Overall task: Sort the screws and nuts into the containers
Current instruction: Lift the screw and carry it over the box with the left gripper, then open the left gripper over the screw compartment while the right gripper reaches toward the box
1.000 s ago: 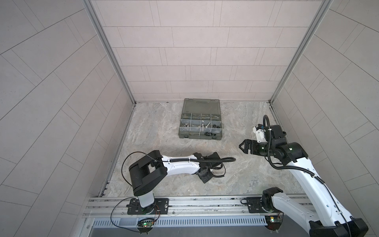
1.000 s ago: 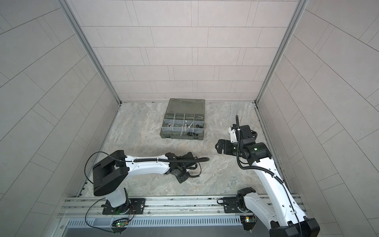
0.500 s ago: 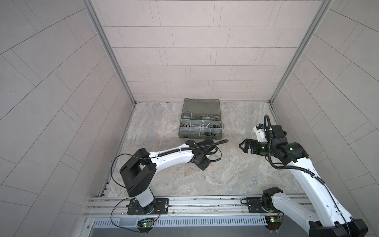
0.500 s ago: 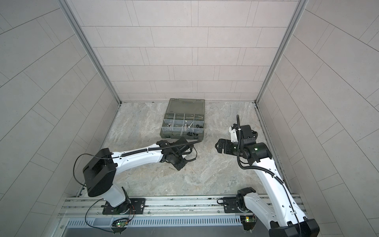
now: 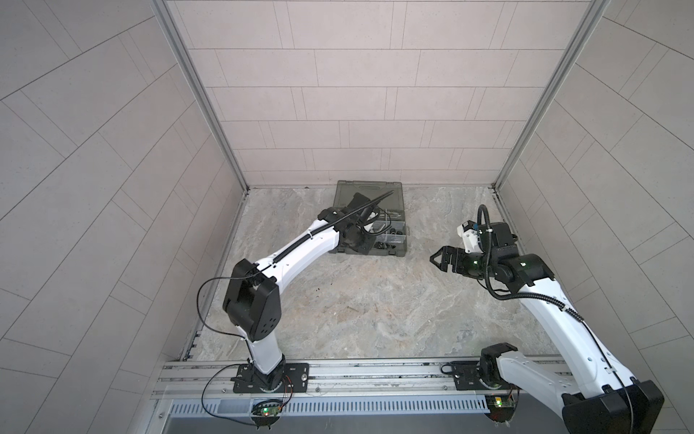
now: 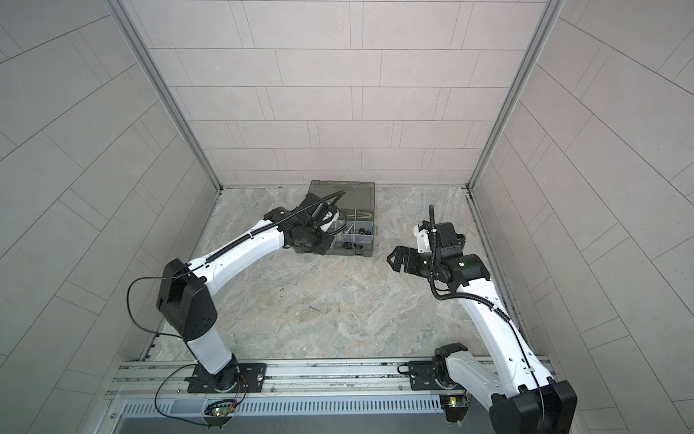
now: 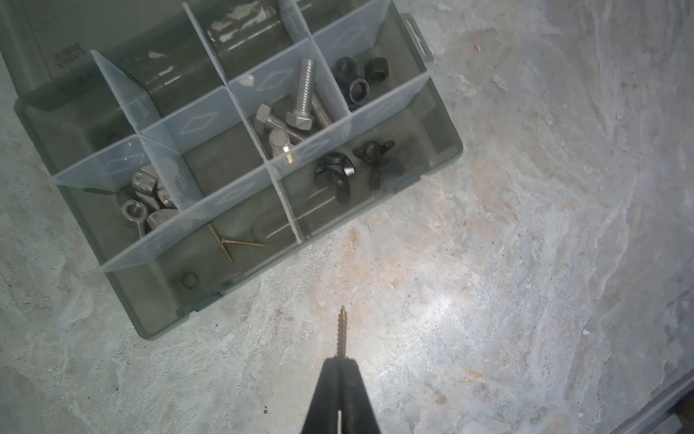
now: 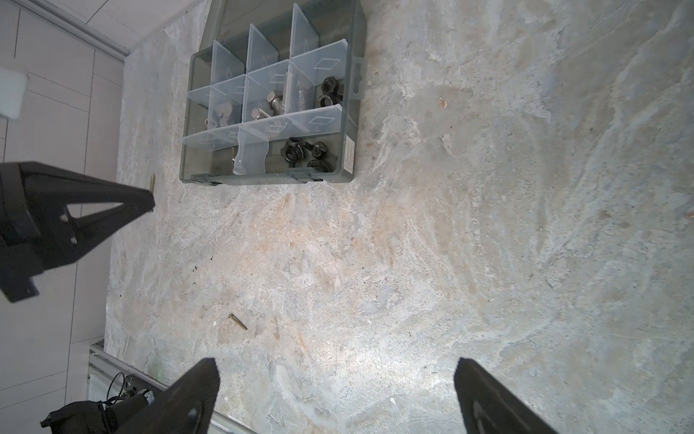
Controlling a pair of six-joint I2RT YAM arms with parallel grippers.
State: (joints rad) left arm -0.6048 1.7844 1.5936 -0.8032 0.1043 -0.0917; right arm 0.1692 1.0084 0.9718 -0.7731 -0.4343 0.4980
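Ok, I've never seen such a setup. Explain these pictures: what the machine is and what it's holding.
Two white robot arms stand on a rail at a stone-look table. Both top views look down on everything; the other two pictures come from cameras on each wrist. The left gripper is shut on a brass screw near the open organiser case, which holds silver bolts and black nuts in separate compartments. The right gripper is open and empty. A loose screw lies on the table.

**Robotics lab test cell**

A stone-patterned tabletop (image 5: 375, 300) is enclosed on three sides by pale tiled panels (image 5: 356, 112) set in aluminium posts (image 5: 199, 90). Two white robot arms (image 5: 300, 251) are bolted to a slotted metal rail (image 5: 375, 370) along the near edge.
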